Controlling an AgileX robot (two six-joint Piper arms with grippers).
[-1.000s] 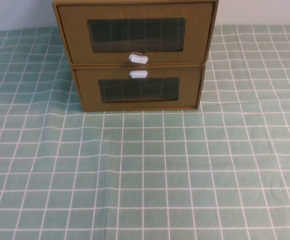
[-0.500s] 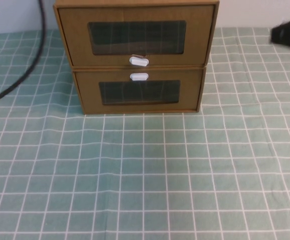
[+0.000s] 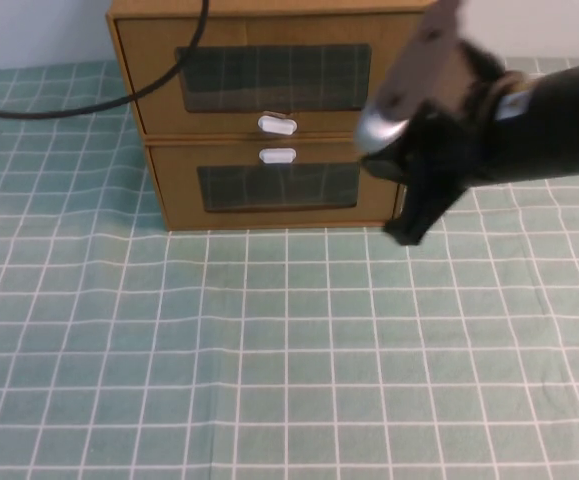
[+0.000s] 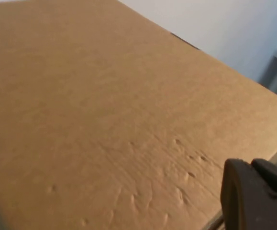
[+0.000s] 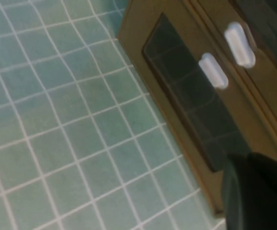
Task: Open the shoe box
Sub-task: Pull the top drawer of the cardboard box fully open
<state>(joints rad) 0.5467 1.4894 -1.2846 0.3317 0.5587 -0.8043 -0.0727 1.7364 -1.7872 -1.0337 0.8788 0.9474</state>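
The shoe box (image 3: pixel 219 125) is not open yet: the right end effector (image 3: pixel 405 233), clenched and empty, is near its right front, and the left end effector (image 4: pixel 254 192) is over its top, grip unclear.

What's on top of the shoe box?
Bare cardboard, left end effector over it; rest of top unseen. Right end effector, shut, hangs before the shoe box.

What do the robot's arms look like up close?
The right arm is a thick black tube with a brassy ring and a silvery bracket; its black right end effector sits before the shoe box. The left end effector, black and rounded, is above the box's top. A black cable trails left.
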